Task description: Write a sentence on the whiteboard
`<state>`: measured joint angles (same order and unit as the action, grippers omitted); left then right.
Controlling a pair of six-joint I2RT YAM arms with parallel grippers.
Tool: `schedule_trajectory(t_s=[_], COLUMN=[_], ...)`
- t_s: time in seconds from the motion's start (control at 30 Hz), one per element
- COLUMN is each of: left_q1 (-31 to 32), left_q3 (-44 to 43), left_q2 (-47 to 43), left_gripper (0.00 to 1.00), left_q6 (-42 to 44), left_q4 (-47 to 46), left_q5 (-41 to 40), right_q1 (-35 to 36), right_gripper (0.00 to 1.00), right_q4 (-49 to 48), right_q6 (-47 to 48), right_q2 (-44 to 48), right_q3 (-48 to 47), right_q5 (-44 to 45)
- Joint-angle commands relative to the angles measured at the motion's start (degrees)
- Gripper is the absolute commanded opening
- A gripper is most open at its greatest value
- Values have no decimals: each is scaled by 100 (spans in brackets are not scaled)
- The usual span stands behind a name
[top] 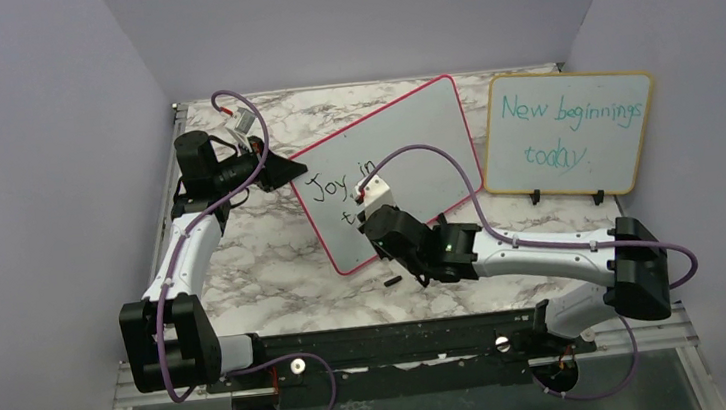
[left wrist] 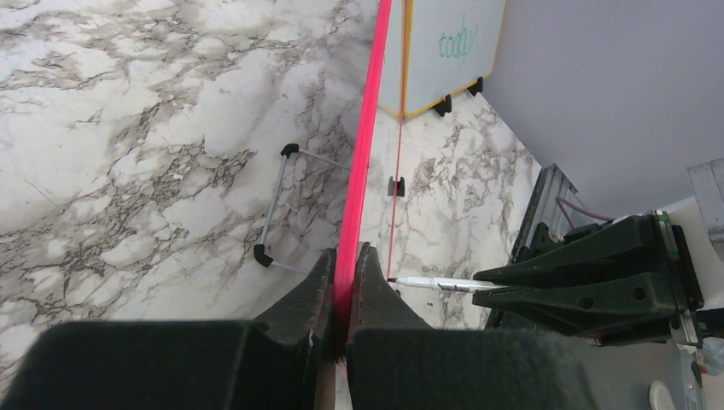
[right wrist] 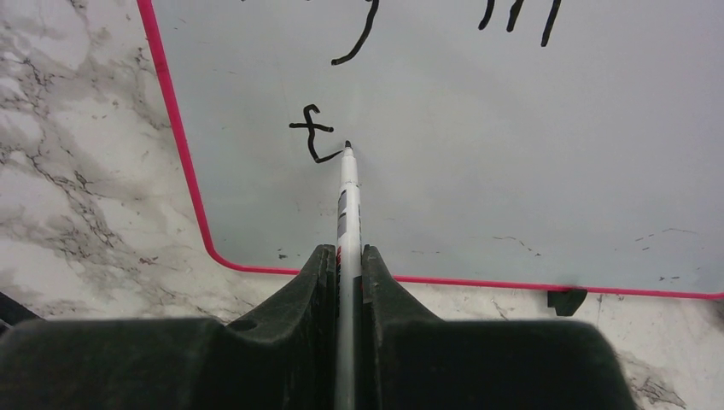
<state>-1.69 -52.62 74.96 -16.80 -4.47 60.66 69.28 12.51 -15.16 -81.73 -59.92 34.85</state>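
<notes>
Left pincer (left wrist: 346, 256) is clamped on the red edge of the whiteboard (top: 414, 150), which stands tilted on the table (top: 264, 265) at centre. Right pincer (right wrist: 346, 256) is closed on a marker (right wrist: 348, 184), its tip at the board beside a "t". The sentence (top: 337, 184) reads "Joy in", with that "t" beneath. The whiteboard looks light, stiff and slick, apt to slide or tip under pen pressure, so the frame edge seems the sound hold. A yellow board (top: 568, 135) stands just beside it on the right, clear of the writing. A dark bit (top: 393, 281), perhaps the cap, lies below the right arm.
</notes>
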Motion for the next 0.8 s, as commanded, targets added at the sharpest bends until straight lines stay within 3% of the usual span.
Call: schedule_trajectory(t_s=[0.0, 0.77], left_q1=[46, 44], left_q3=[81, 94], left_q2=[200, 178], left_gripper=[0, 0], left_q6=[643, 641], left_q4=[438, 438], left_q5=[-714, -707], right_q1=[-2, -36], right_gripper=[0, 0], right_q4=[-227, -188], right_q6=[-14, -127], right_q2=[91, -176], right_q3=[-1, -57], right_q5=[131, 189])
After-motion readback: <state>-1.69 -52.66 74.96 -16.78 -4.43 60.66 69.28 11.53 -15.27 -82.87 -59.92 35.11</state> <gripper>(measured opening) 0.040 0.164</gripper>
